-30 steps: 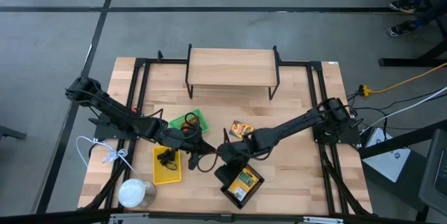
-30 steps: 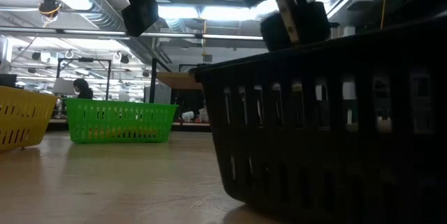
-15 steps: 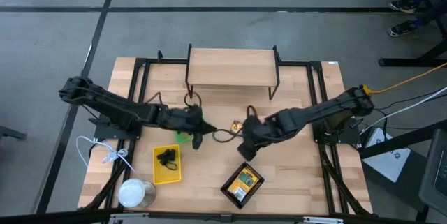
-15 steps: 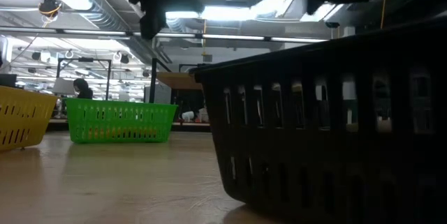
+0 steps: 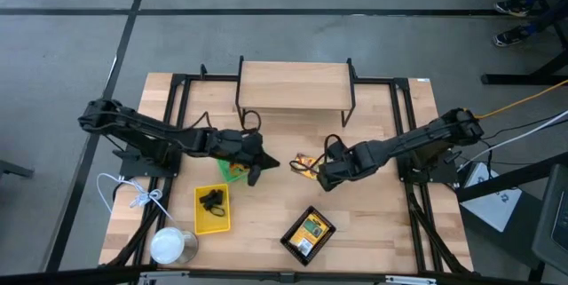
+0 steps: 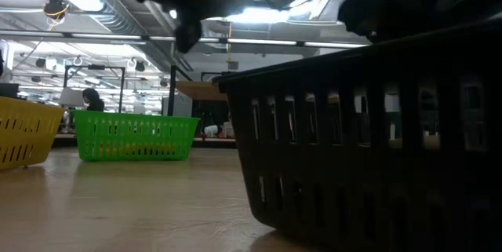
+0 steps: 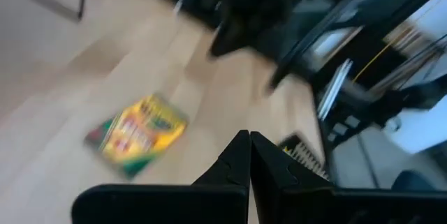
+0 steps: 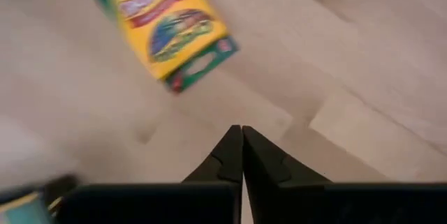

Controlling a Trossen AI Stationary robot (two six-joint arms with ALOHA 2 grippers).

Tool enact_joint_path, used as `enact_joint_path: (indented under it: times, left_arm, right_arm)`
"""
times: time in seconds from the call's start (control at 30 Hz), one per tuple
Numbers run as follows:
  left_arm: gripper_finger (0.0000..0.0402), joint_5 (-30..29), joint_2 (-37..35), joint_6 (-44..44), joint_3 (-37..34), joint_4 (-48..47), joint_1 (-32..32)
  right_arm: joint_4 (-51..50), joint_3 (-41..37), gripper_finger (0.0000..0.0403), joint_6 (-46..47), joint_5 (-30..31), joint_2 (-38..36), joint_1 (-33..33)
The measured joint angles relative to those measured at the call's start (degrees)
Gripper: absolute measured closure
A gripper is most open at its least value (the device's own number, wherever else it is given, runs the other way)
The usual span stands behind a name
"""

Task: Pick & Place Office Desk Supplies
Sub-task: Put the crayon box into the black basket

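A yellow-orange-green printed box (image 5: pixel 306 162) lies flat on the wooden table near its middle; it also shows in the left wrist view (image 7: pixel 136 133) and the right wrist view (image 8: pixel 164 25). My left gripper (image 5: pixel 269 162) hovers shut to the box's left, over bare table beside the green tray (image 5: pixel 232 172). My right gripper (image 5: pixel 322 181) points down, shut, over bare table just right of the box (image 8: pixel 241 140). A second printed box lies in the black mesh tray (image 5: pixel 293 242). Black clips sit in the yellow tray (image 5: pixel 213 223).
A wooden riser (image 5: pixel 295 90) stands at the table's far middle. A white round can (image 5: pixel 171 245) and a white cord (image 5: pixel 133 196) lie at the near left. In the low view the black tray (image 6: pixel 369 142) fills the right, with the green tray (image 6: pixel 133 134) and the yellow tray (image 6: pixel 23 138) at the left.
My right gripper has left the space above the black mesh tray, gone toward the table's far edge and tipped to point down beside the loose printed box. My left gripper has swung toward the far edge and now hovers beside the green tray. Both stay shut.
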Motion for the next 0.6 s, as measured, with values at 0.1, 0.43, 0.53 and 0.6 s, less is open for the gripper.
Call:
enact_joint_path:
  times: [0.1,0.43,0.53,0.6]
  left_arm:
    - [0.04,0.2,3.5,-0.5,0.0,6.9,0.4]
    - [0.04,4.3,17.4,-2.9,4.9,10.9,0.7]
    - [0.0399,4.7,21.9,-2.9,8.5,10.9,1.2]
    - [0.0399,5.4,24.7,-2.9,11.3,11.0,2.0]
  right_arm:
    - [0.1,-2.4,0.0399,2.9,2.8,-1.7,0.0]
    - [3.6,-11.7,0.0401,16.9,17.9,-24.8,5.7]
    - [3.9,-12.0,0.0402,18.1,20.1,-29.9,7.6]
    - [3.5,-12.0,0.0402,18.1,21.5,-31.6,8.5]
